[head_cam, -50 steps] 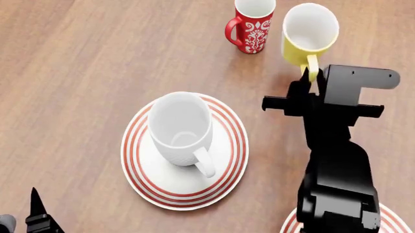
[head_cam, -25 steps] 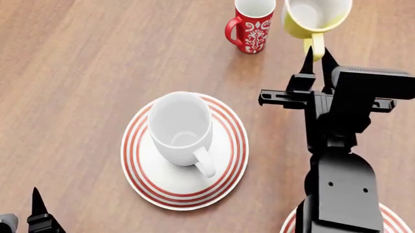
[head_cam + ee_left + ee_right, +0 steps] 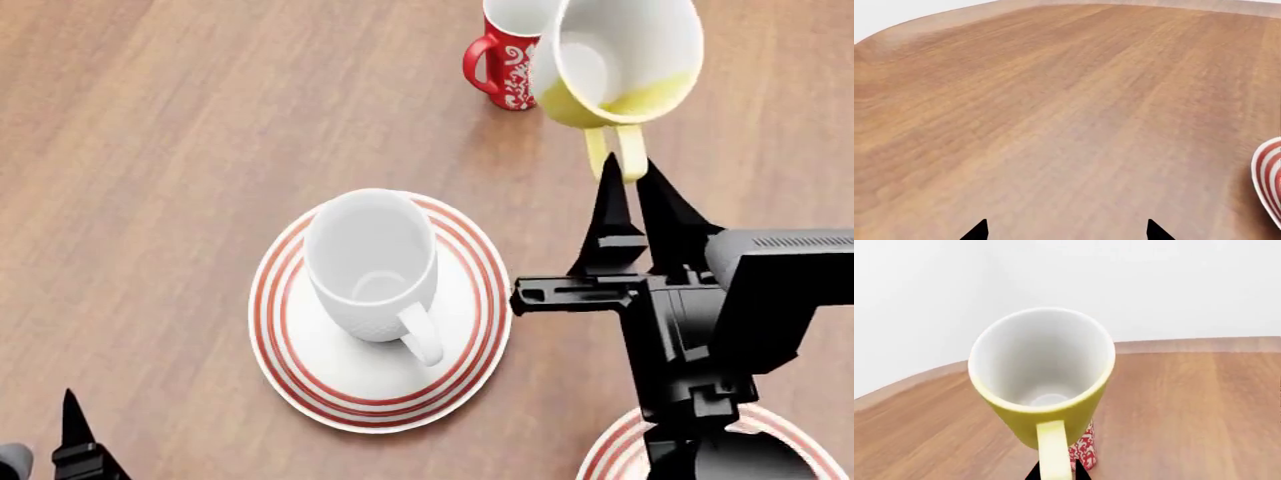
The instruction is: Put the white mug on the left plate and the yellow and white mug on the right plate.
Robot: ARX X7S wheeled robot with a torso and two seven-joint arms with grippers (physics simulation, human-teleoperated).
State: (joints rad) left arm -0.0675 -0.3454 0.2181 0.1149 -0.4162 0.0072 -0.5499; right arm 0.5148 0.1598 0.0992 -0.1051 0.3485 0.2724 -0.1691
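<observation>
Three mugs, two plates | yellow and white mug lifted, its handle pinched between right gripper fingers | left gripper fingers apart, holding nothing

From where I sit at the controls, this looks like a bare simulated tabletop scene, not a lived-in room: I see one wide wooden table with a rounded edge, and behind it only a flat, featureless white backdrop with no walls, furniture or fixtures. What is on it is household crockery, namely a red patterned mug and red-ringed plates, so it reads as a staged dining setup. The even, clean surfaces fit a render.
</observation>
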